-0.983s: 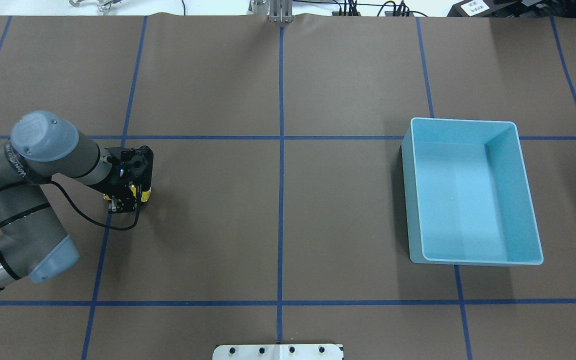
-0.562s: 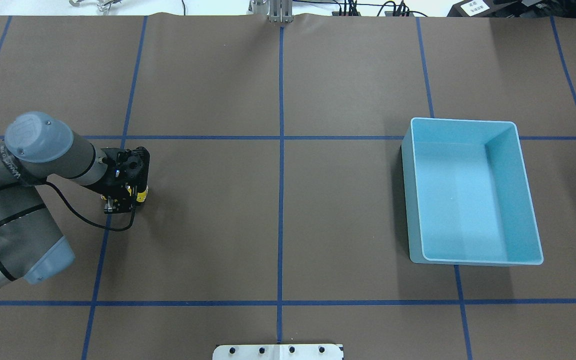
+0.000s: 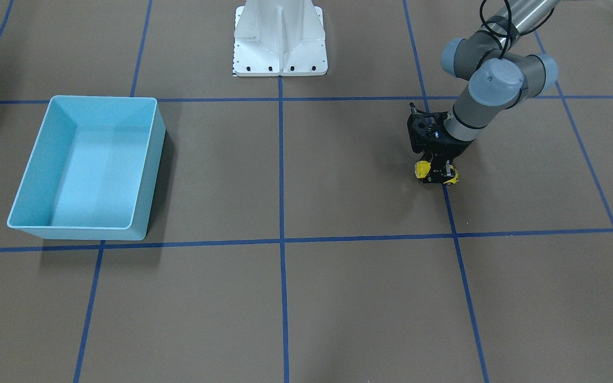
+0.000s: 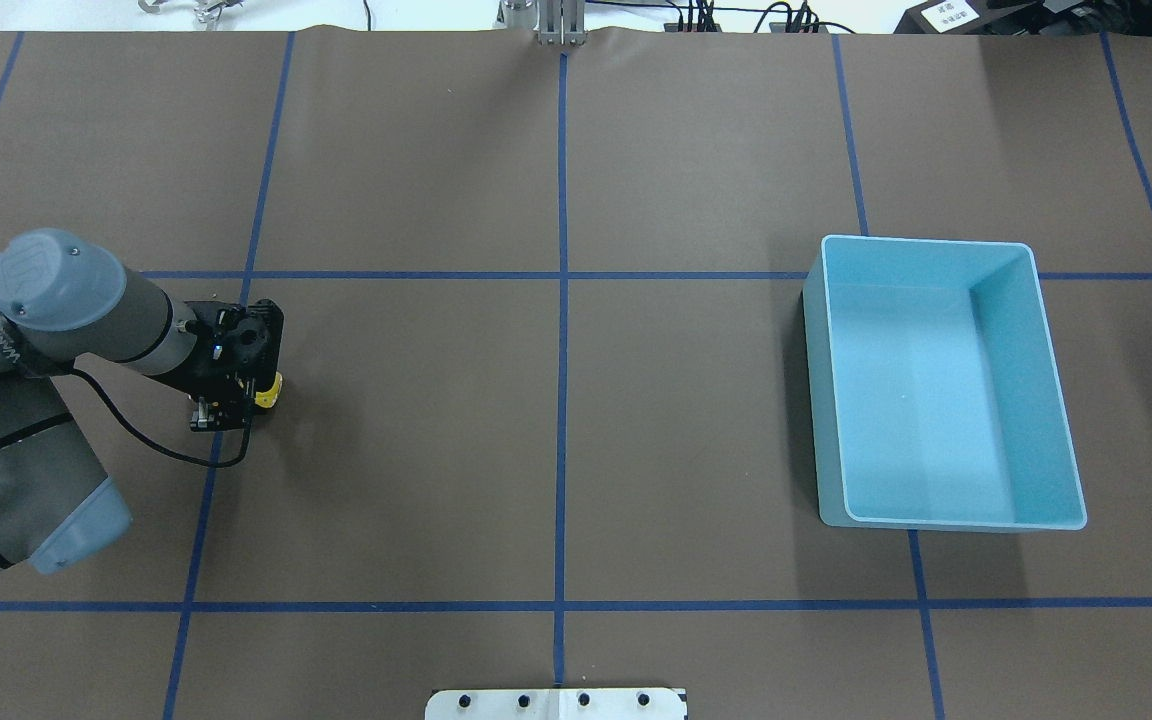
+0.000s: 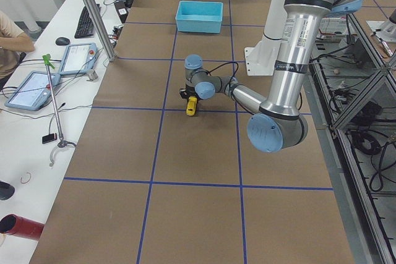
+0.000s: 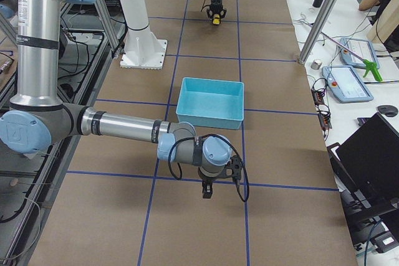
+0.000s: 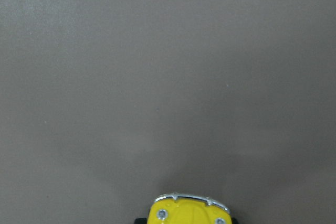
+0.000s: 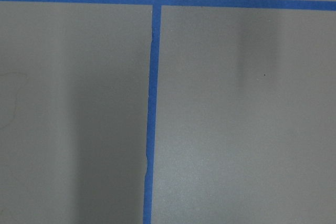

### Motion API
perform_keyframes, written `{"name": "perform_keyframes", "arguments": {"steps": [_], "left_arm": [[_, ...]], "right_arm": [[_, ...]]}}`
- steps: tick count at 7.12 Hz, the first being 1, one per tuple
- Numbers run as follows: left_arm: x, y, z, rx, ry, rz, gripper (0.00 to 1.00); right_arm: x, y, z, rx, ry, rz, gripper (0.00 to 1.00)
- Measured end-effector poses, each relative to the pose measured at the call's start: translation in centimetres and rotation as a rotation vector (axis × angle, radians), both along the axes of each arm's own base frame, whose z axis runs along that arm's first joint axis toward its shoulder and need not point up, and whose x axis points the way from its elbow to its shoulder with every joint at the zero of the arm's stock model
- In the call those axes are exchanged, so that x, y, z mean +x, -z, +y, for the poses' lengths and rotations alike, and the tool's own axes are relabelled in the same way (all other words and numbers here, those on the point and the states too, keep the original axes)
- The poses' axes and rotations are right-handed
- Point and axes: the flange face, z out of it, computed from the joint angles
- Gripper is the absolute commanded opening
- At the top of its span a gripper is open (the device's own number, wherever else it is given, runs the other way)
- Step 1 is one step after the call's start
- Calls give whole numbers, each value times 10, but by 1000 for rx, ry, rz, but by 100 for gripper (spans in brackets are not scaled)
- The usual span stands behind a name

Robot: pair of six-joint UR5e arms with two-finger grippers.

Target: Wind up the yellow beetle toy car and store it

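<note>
The yellow beetle toy car (image 3: 422, 169) stands on the brown table mat at the robot's left side. My left gripper (image 3: 436, 175) points straight down over it, with its fingers closed on the car's sides. In the overhead view only the car's yellow end (image 4: 271, 390) shows beside the left gripper (image 4: 239, 396). The left wrist view shows the car's yellow bonnet (image 7: 190, 212) at the bottom edge. My right gripper (image 6: 207, 191) hangs well above the mat in the exterior right view and at the top edge of the exterior left view. I cannot tell whether it is open or shut.
The light-blue bin (image 4: 816, 400) stands on the robot's right half of the table, with nothing in it, and shows in the front view (image 3: 148, 175). Blue tape lines cross the mat. The white robot base (image 3: 280, 37) is at the table's edge.
My left gripper has slid to the left in the overhead view, toward the table's left end, and the yellow car has moved along the mat with it.
</note>
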Motion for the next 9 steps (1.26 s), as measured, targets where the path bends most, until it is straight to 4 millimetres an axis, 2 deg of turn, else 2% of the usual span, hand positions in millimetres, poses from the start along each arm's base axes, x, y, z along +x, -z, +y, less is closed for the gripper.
{"name": "perform_keyframes", "arguments": {"steps": [6, 8, 9], "left_arm": [[-20, -31, 14, 28, -7, 18, 0], [-34, -44, 17, 36, -32, 23, 0], [-40, -50, 17, 35, -39, 22, 63]], "right_arm": [[-1, 1, -1, 2, 1, -3, 100], [-1, 2, -1, 2, 1, -3, 100], [-1, 1, -1, 2, 2, -3, 100]]}}
